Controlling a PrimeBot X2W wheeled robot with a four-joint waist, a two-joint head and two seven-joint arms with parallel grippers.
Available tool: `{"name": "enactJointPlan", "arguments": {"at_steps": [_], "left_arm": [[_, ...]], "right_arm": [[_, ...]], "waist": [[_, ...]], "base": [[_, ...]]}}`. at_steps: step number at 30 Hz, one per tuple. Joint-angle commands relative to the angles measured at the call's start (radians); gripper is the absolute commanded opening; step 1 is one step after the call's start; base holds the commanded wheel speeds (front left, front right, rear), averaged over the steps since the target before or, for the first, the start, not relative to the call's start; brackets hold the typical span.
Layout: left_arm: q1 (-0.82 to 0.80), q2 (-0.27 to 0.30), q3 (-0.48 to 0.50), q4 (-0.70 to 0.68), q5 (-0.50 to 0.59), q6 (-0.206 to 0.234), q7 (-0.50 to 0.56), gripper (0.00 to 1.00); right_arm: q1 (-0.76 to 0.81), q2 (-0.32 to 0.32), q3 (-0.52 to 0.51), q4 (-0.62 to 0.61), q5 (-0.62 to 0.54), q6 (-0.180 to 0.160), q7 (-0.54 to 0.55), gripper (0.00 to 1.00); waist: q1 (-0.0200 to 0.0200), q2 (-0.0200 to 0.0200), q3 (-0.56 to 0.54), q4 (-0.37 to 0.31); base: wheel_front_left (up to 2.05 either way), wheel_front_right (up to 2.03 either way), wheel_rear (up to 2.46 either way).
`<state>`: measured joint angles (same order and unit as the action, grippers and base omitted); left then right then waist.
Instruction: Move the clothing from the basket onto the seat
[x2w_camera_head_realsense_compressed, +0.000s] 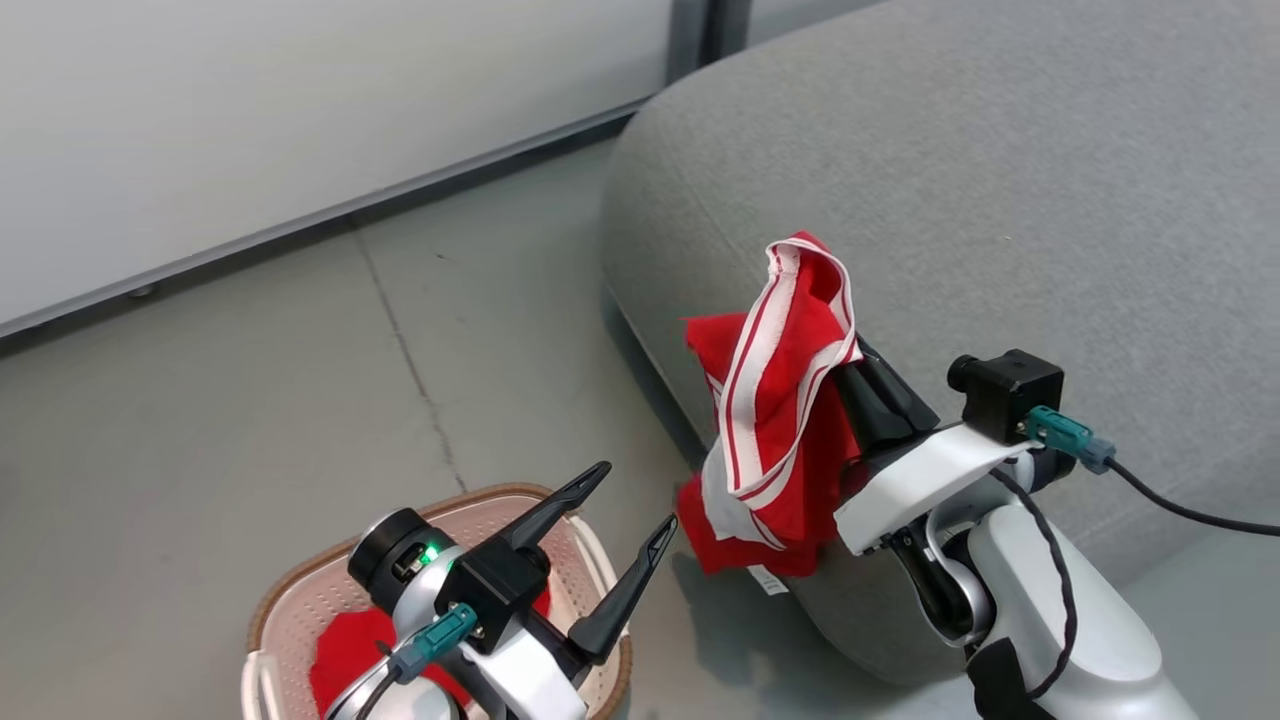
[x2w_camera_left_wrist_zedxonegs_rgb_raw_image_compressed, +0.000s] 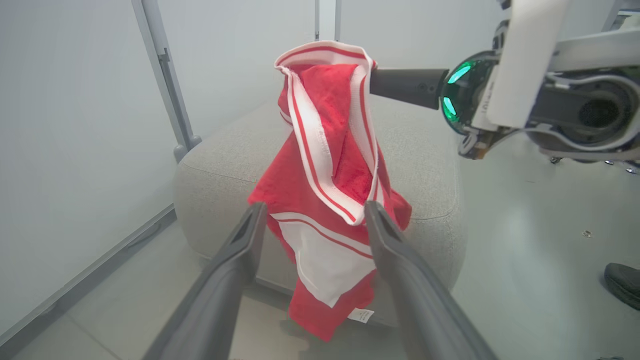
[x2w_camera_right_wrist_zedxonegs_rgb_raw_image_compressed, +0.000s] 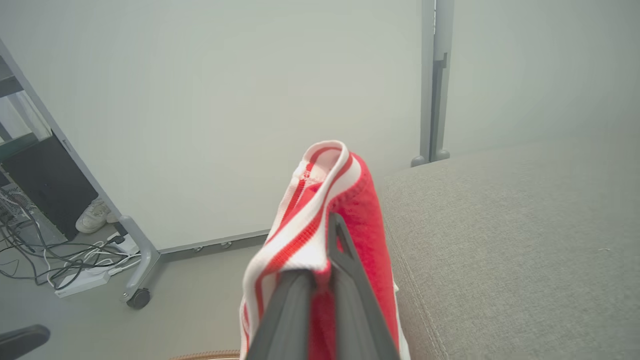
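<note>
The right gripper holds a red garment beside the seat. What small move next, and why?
Probably carry the right gripper further over the seat before opening: it is shut on the garment, which hangs at the seat's edge above the floor and might slide off.

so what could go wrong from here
1. The garment in the right gripper hangs beside the seat corner, mostly over the floor. Let go here, it would likely drop or slide off.
2. The open left gripper points at the hanging cloth from close by and could snag it.
</note>
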<state>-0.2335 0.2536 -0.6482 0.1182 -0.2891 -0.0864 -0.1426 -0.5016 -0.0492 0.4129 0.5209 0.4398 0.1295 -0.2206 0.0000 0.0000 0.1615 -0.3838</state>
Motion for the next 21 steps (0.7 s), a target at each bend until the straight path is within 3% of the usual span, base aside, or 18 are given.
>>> {"name": "enactJointPlan", "arguments": {"at_steps": [1, 12, 21], "left_arm": [[-0.022, 0.010, 0.002, -0.009, 0.005, 0.006, 0.004, 1.00], [-0.062, 0.043, -0.004, -0.058, 0.021, 0.004, 0.035, 1.00], [-0.132, 0.066, -0.007, -0.109, 0.029, -0.009, 0.049, 1.00]], "right_arm": [[0.004, -0.004, -0.012, -0.013, 0.007, 0.002, -0.008, 0.00], [-0.115, -0.012, -0.153, -0.045, -0.032, 0.002, -0.030, 0.00], [-0.404, -0.098, -0.356, -0.019, -0.016, 0.002, -0.041, 0.00]], "waist": [[0.0000, 0.0000, 0.035, -0.044], [0.0000, 0.0000, 0.102, -0.115], [0.0000, 0.0000, 0.180, -0.080]], "base": [[0.00, 0.00, 0.00], [0.00, 0.00, 0.00], [0.00, 0.00, 0.00]]}}
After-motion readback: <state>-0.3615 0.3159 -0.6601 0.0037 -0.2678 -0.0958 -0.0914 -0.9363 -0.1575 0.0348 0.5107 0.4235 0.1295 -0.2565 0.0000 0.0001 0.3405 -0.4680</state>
